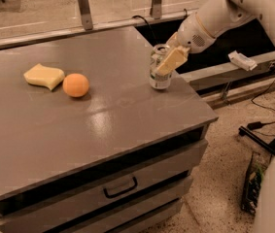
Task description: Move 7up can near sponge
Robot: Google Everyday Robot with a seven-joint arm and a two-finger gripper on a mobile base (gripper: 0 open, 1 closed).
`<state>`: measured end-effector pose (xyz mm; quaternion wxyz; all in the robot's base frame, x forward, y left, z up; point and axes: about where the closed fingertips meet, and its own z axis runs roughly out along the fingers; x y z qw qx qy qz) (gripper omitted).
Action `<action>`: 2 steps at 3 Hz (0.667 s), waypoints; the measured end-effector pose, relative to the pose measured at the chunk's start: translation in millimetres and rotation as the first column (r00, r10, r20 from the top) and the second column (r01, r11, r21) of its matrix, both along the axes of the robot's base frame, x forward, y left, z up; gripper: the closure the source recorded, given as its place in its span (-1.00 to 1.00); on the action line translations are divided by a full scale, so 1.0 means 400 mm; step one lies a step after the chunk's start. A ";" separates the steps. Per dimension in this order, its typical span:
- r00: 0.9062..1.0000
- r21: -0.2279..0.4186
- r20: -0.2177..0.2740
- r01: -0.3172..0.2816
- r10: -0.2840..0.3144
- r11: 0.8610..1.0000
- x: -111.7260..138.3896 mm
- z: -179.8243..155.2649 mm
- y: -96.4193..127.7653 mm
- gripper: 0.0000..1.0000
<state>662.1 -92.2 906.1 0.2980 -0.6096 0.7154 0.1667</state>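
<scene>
Camera view: grey table point(127, 130) is filling most of the scene, its drawers facing front and a railing running behind. White arm point(214, 18) is reaching in from the upper right, crossing over the table's right edge. Gripper point(169, 64) is sitting at the arm's end, right at the 7up can point(159, 79), with a tan part of it lying across the can's near upper side. Jaws: they are closed, pinching the can.

The 7up can is standing upright near the table's right edge, toward the back, well apart from the sponge point(43, 75). The sponge is lying flat at the far left. Orange ball point(76, 85) is resting just beside the sponge on its right; touching or not, cannot tell.

Step in hand, by judgement: securing the can for the carry leftward, with the move itself not yet done.

Doing it well is looking like this:
- The grip is wanting to be firm around mid-body but not crushing, as thin aluminium is likely denting easily.
- The can is needing to be lifted clear before travelling, not dragged.
- The ball is sitting on the direct line to the sponge and is likely rolling at any nudge, so the path is better passing behind or in front of it.
- The can is best set down upright on bare table close to the sponge, and let go only once its base is flat.
</scene>
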 end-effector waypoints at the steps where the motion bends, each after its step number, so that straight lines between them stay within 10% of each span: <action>1: 0.998 0.007 0.047 -0.047 0.047 0.999 0.048 0.049 0.056 1.00; 2: 0.992 0.013 0.089 -0.089 0.088 0.996 0.102 0.092 0.137 1.00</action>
